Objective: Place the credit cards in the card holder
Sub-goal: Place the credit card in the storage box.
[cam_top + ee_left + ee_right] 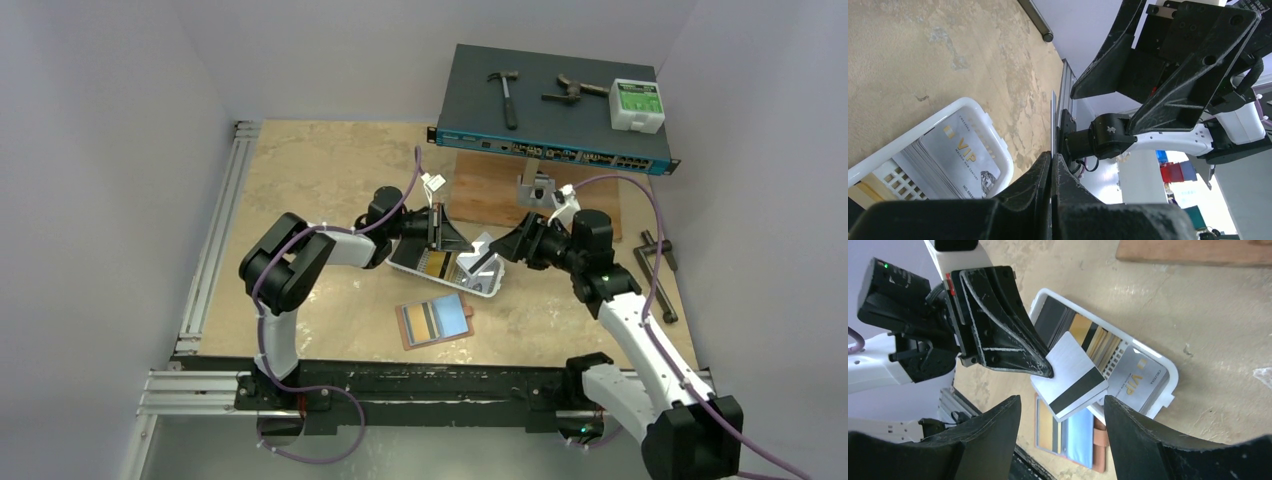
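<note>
The step in hand looks like a pass between the arms above the white tray (440, 283). The left gripper (1048, 372) is pinched shut on one corner of a silver card (1073, 362) with a black magnetic stripe, holding it over the tray. The right gripper (1060, 405) faces it with jaws well apart and nothing in them — in its wrist view the card sits between the fingers, but neither pad touches it. The card holder (403, 328) lies open and flat on the table (320, 180), near the tray on its near side, with a striped orange-and-black card and a pale blue one already in it. More credit cards (1088, 337) are stacked in the tray, a silver VIP card (1140, 377) among them. By my judgement the right arm should draw back first, since the grippers sit nose to nose. The left can then carry its card down and line an edge up with a pocket mouth — a corner pinch may let the card pivot. Bare table lies between tray and holder, the table's near edge runs close beyond the holder, and the wooden board (490, 190) and network switch (550, 95) stand behind the tray.
</note>
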Controlling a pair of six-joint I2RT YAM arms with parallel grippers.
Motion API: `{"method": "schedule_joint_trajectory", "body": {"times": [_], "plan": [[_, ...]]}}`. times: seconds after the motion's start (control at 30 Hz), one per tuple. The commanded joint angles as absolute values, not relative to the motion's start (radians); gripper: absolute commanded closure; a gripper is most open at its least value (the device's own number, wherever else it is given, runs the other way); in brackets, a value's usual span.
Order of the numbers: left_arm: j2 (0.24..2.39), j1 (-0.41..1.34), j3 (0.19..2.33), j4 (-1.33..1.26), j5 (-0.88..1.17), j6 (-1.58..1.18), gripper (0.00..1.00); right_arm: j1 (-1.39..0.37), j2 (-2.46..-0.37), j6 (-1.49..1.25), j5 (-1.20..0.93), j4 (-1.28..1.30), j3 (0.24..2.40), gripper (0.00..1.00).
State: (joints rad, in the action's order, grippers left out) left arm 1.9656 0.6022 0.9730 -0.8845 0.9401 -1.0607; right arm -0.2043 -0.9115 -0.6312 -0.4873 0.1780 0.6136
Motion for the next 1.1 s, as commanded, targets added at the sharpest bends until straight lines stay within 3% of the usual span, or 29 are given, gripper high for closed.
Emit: {"method": "schedule_joint_trajectory", "body": {"times": [0.0,0.33,1.07], "plan": [[1.965,0.597,0.996,-0.973,0.958,-1.082,1.00,-0.180,-0.893,-0.617,-0.505,0.148,0.649,0.39],[1.966,0.597,0.993,-0.996,0.963,-1.109,1.00,-0.179,-0.906,-0.771,-0.674,-0.088,0.500,0.41],[1.966,0.599,0.992,-1.015,0.971,-1.132,1.00,-0.177,-0.934,-0.786,-0.683,-0.129,0.475,0.42]]}}
